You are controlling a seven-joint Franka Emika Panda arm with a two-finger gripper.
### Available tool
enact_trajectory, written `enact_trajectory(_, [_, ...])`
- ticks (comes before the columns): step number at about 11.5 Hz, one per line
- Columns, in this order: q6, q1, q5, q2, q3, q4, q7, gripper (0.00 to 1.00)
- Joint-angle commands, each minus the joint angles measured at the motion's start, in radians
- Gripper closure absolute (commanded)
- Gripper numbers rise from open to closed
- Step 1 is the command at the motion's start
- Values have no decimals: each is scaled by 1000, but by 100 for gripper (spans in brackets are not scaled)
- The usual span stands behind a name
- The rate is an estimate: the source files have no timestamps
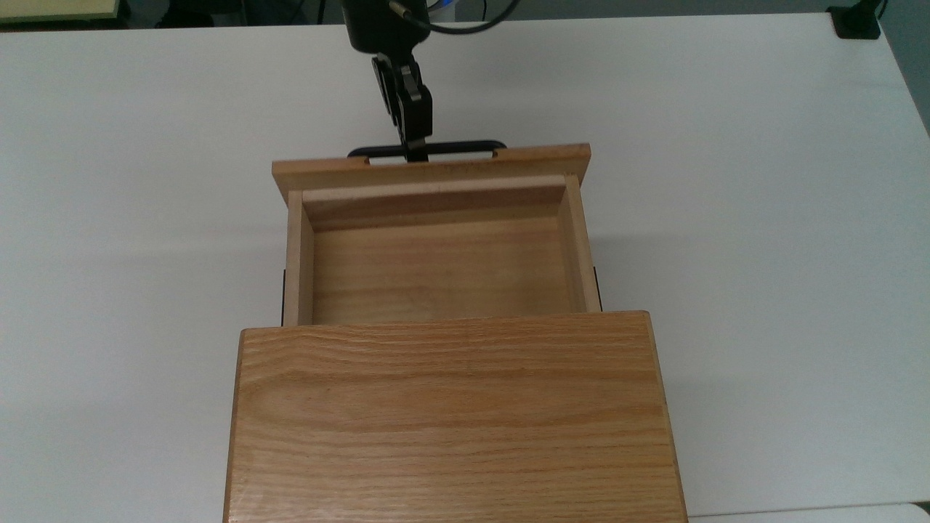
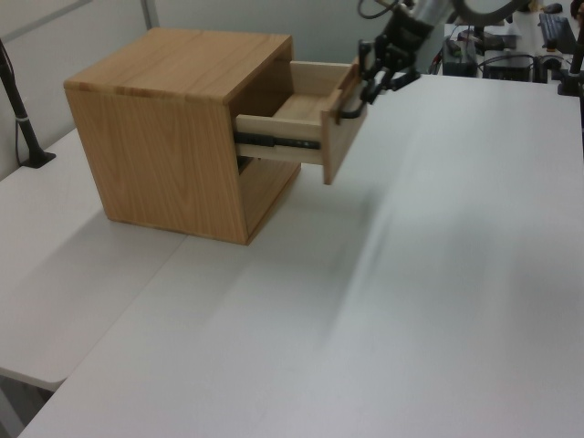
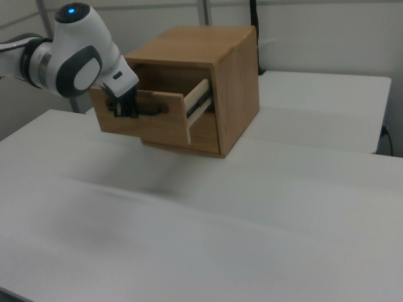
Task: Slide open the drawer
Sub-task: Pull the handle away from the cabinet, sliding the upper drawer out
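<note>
The top drawer [image 1: 436,261] stands pulled far out of the oak cabinet [image 1: 454,414], and its light wooden tray is empty. Its wider front panel [image 1: 432,168] carries a thin black bar handle [image 1: 465,149]. My gripper [image 1: 415,151] is shut on the middle of that bar, reaching in from the top view's upper edge. In the left view the drawer [image 2: 301,109] juts to the right on a black slide rail [image 2: 274,141], with the gripper [image 2: 370,87] at its front. In the right view the gripper [image 3: 129,110] holds the handle [image 3: 151,112] on the drawer front [image 3: 157,129].
The cabinet [image 2: 155,155] sits on a white table [image 1: 763,218], with a second, closed drawer [image 2: 269,187] below the open one. A black post [image 2: 23,128] stands at the left view's left edge, and a black clamp [image 1: 857,22] sits at the top view's upper right corner.
</note>
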Motion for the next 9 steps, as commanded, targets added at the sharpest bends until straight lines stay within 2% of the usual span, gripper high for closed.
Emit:
enact_trajectory(1, [-149,4,31,-140,-10,-74,-180,100])
enact_trajectory(3, [-228,2,32,-162,-12,-94,-232,100])
enact_trajectory(4, [-240,2,34,-159,-10,-91,-238,43])
enact_trajectory(5, [-257,2,34,-153,-12,-78,-232,0])
enact_trajectory(6, [-289,2,34,-153,-12,-65,-260,0])
enact_trajectory(9, [-488,-3,14,-136,-13,56,-573,0])
